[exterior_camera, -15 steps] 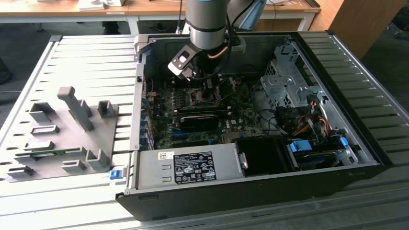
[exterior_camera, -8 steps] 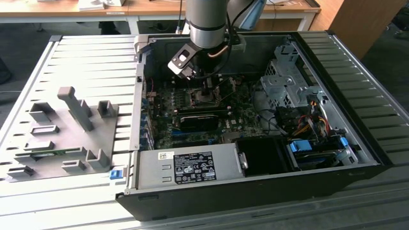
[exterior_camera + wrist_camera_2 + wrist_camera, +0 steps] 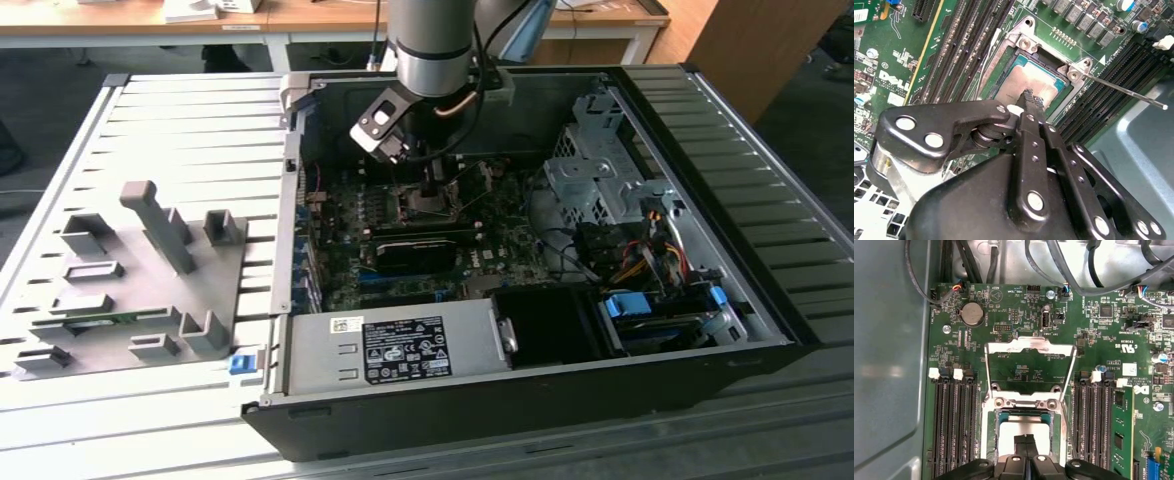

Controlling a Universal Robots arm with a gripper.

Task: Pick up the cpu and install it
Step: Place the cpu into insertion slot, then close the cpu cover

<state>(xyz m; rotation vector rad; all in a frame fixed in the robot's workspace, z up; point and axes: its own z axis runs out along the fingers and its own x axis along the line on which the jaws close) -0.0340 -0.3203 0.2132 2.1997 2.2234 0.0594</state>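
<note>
The cpu (image 3: 1016, 82) lies flat in the open socket on the green motherboard, its silvery top ringed by a teal-green rim. In the first wrist view the cpu (image 3: 1009, 432) sits inside the metal socket frame (image 3: 1026, 402), and the hinged load plate (image 3: 1029, 347) is folded back. My gripper (image 3: 1029, 98) hangs straight over the chip. Its two black fingers are pressed together and their tips are at the chip's top face. In the exterior view the gripper (image 3: 430, 195) reaches down into the open computer case (image 3: 534, 300).
A thin socket lever (image 3: 1124, 91) sticks out beside the socket. Black memory slots (image 3: 954, 425) flank it, with a green memory stick (image 3: 1118, 430) on one side. A grey tray (image 3: 120, 290) of upright holders lies at the exterior view's left. The power supply (image 3: 387, 345) and drive cage (image 3: 601, 170) stand inside the case.
</note>
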